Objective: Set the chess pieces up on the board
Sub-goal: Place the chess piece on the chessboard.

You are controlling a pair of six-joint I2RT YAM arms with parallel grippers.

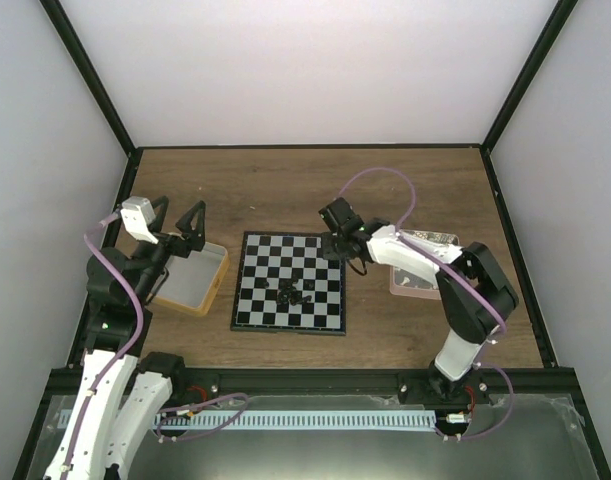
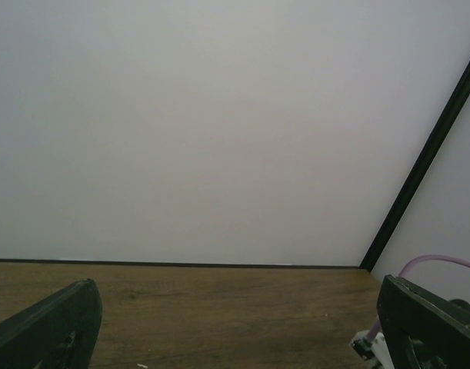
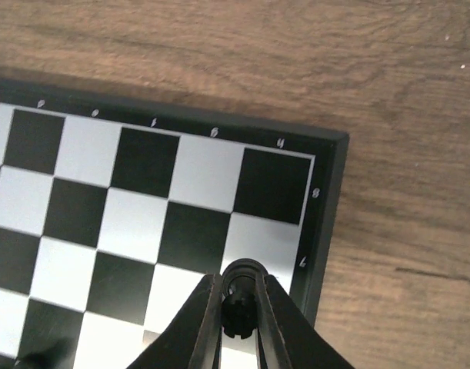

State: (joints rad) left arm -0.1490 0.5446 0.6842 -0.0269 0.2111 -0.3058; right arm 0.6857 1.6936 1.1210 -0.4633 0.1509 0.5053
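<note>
While the right jaws pinch one black chess piece (image 3: 238, 307) over the board's (image 3: 204, 173) far-right corner and the left jaws hang spread apart, a tilted release could topple it off the edge square onto the tabletop (image 3: 404, 92).

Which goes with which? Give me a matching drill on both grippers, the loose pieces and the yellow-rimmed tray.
1. left gripper
2. right gripper
3. loose chess pieces
4. yellow-rimmed tray

A. near the middle of the board
B. left of the board
C. open, raised
D. shut on a chess piece, by a board corner

Pairs: 1-C, 2-D, 3-A, 4-B.
</note>
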